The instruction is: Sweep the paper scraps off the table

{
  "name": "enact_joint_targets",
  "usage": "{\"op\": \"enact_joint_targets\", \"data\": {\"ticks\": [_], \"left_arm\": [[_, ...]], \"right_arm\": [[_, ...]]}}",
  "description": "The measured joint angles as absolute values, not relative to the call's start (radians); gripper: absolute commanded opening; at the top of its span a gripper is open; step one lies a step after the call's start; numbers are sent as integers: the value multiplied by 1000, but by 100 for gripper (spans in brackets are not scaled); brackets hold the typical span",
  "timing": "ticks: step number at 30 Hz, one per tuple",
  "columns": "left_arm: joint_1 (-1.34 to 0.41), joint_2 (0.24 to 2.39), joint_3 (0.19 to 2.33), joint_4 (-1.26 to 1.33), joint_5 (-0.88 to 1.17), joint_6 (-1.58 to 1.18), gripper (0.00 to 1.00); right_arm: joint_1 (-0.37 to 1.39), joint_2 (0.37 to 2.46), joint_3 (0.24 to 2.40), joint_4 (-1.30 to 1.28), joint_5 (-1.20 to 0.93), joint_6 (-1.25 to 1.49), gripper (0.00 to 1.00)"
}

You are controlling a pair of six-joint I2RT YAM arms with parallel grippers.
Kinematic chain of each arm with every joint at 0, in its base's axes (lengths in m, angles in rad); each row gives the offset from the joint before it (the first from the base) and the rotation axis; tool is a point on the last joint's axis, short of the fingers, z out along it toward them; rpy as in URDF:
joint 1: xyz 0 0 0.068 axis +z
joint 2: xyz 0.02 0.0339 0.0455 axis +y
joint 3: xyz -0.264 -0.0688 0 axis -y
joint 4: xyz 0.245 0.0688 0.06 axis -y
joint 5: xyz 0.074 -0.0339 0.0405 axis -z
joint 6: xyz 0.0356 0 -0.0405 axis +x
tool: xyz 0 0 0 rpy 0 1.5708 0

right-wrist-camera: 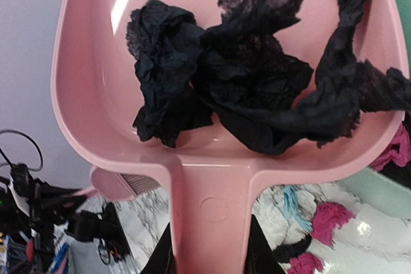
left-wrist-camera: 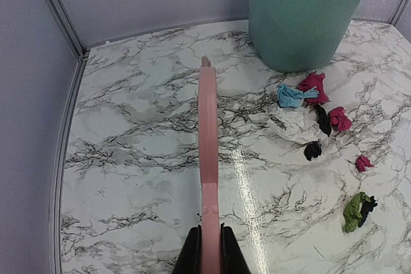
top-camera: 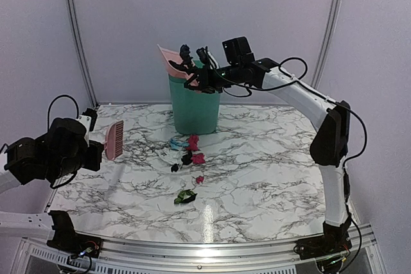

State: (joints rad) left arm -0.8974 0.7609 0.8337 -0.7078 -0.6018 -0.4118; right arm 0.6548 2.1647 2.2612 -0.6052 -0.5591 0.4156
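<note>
Paper scraps (top-camera: 190,148) lie in a loose cluster on the marble table (top-camera: 276,171) in front of the bin: magenta (left-wrist-camera: 313,83), light blue (left-wrist-camera: 292,96), white (left-wrist-camera: 295,124) and black (left-wrist-camera: 313,151) bits, with a green one (left-wrist-camera: 355,212) nearer. My left gripper (left-wrist-camera: 210,230) is shut on the handle of a pink brush (left-wrist-camera: 208,126), held above the table's left side, away from the scraps. My right gripper (right-wrist-camera: 210,239) is shut on the handle of a pink dustpan (right-wrist-camera: 96,94), raised above the bin and holding crumpled black scraps (right-wrist-camera: 257,88).
A teal bin (top-camera: 194,104) stands at the back middle of the table, with the tilted dustpan (top-camera: 168,59) over its rim. Grey walls enclose the back and both sides. A metal edge (top-camera: 205,248) runs along the front.
</note>
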Motion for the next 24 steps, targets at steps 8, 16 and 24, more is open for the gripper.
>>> {"op": "enact_joint_targets", "data": {"ticks": [8, 16, 24], "left_arm": [[-897, 764, 833, -707, -602, -412, 0], [-897, 764, 833, -707, -602, -412, 0], [-897, 764, 833, -707, -602, -412, 0]], "right_arm": [[617, 2196, 2226, -340, -665, 633, 0], [610, 2226, 2180, -115, -735, 847, 0], [594, 2241, 2070, 58, -769, 1051, 0]]}}
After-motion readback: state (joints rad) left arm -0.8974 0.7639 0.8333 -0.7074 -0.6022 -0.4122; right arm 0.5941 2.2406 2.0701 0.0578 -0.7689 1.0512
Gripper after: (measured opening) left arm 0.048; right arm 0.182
